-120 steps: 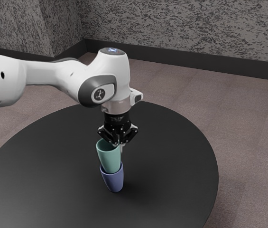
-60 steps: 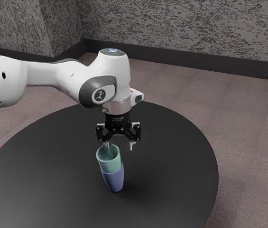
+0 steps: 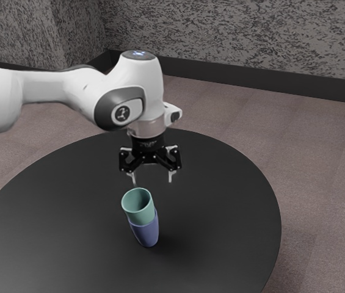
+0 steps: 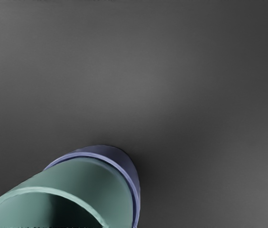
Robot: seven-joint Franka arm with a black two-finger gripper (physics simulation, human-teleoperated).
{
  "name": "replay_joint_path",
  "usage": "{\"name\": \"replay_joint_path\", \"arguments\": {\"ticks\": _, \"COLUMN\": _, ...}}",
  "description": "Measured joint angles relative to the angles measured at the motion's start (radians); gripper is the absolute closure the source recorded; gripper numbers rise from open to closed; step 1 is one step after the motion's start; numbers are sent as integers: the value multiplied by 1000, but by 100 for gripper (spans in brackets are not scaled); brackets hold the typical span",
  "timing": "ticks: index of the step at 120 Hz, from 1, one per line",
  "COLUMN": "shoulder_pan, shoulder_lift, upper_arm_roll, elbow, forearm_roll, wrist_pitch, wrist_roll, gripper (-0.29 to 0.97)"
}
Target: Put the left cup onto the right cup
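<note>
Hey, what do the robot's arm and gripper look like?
The arm is glossy white with rounded links. It has a round grey joint cap bearing a small white mark, and a blue light on top of the last joint. The gripper is black and two-fingered, with pale fingertips.

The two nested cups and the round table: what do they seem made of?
The green cup looks like matte plastic: thin rim, even colour, soft shading, no sharp highlights. The blue cup holding it has the same look, probably the same plastic. The table has a smooth black top with a faint sheen; possibly painted wood or laminate.
</note>
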Motion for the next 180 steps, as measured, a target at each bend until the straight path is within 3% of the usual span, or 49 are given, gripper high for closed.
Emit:
{"name": "replay_joint_path", "arguments": {"ticks": 50, "shoulder_pan": -4, "shoulder_lift": -54, "upper_arm_roll": 10, "elbow": 20, "forearm_roll": 5, "wrist_pitch": -3, "wrist_roll": 25, "gripper": 0}}
{"name": "replay_joint_path", "arguments": {"ticks": 116, "shoulder_pan": -110, "shoulder_lift": -62, "upper_arm_roll": 150, "elbow": 127, "forearm_roll": 29, "wrist_pitch": -59, "wrist_roll": 281, "gripper": 0}}
{"name": "replay_joint_path", "arguments": {"ticks": 180, "shoulder_pan": 33, "shoulder_lift": -50, "upper_arm_roll": 164, "elbow": 301, "forearm_roll": 69, "wrist_pitch": -211, "wrist_roll": 494, "gripper": 0}}
